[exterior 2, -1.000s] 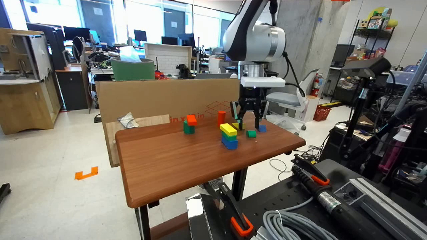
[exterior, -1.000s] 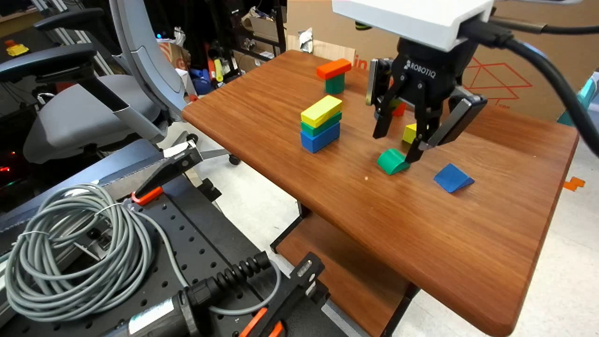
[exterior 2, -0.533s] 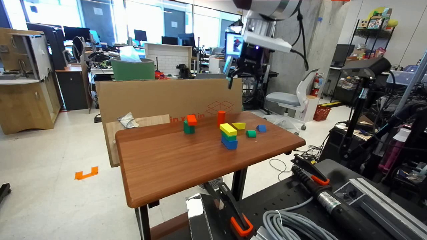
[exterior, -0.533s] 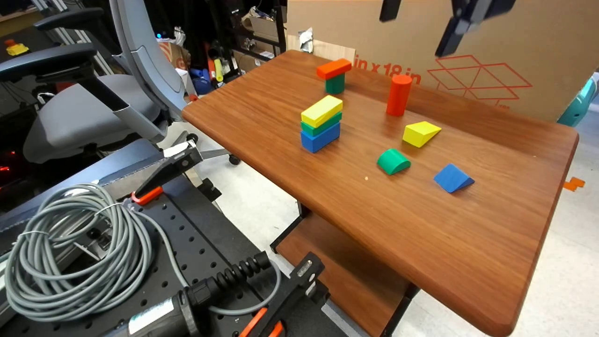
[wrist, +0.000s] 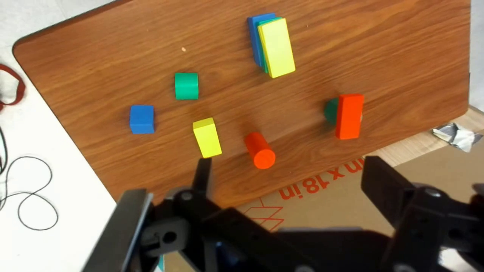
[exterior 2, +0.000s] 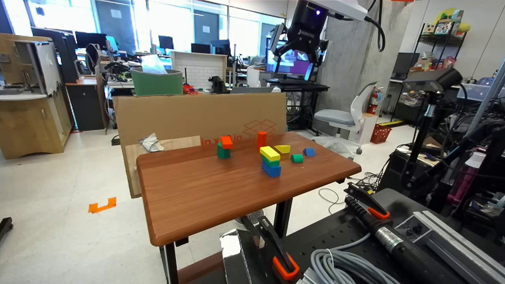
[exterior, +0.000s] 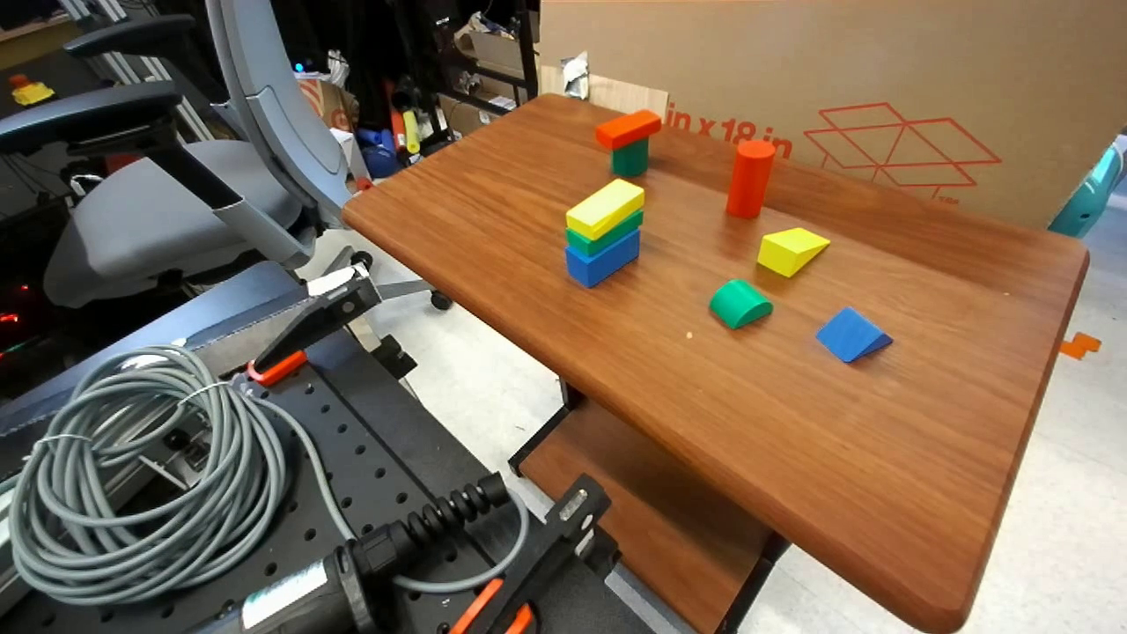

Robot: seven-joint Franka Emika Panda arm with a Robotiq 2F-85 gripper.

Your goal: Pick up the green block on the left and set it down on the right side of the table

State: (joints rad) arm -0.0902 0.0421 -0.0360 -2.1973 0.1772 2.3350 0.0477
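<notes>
The green block [exterior: 740, 304], a small loose piece with a rounded top, lies on the brown wooden table [exterior: 687, 414]. In an exterior view the same green block [exterior 2: 297, 158] sits just right of a yellow-green-blue stack. From above, in the wrist view, the green block [wrist: 186, 86] lies beyond my fingertips, on the left. My gripper [exterior 2: 294, 70] hangs high over the table in an exterior view. Its jaws stand wide apart in the wrist view with nothing between the gripper's fingers [wrist: 202, 175]. Nothing touches it.
Around the green block are a blue wedge [exterior: 852, 335], a yellow wedge [exterior: 792, 252] and a standing red cylinder [exterior: 750, 180]. The yellow-green-blue stack [exterior: 604, 231] stands nearby. A red bar on a green piece [exterior: 629, 143] is farther off. A cardboard sheet [exterior 2: 197, 114] rises behind the table.
My gripper has risen from close above the green block to high over the table, leaving one exterior view. Its jaws look wider apart. The blocks have not moved.
</notes>
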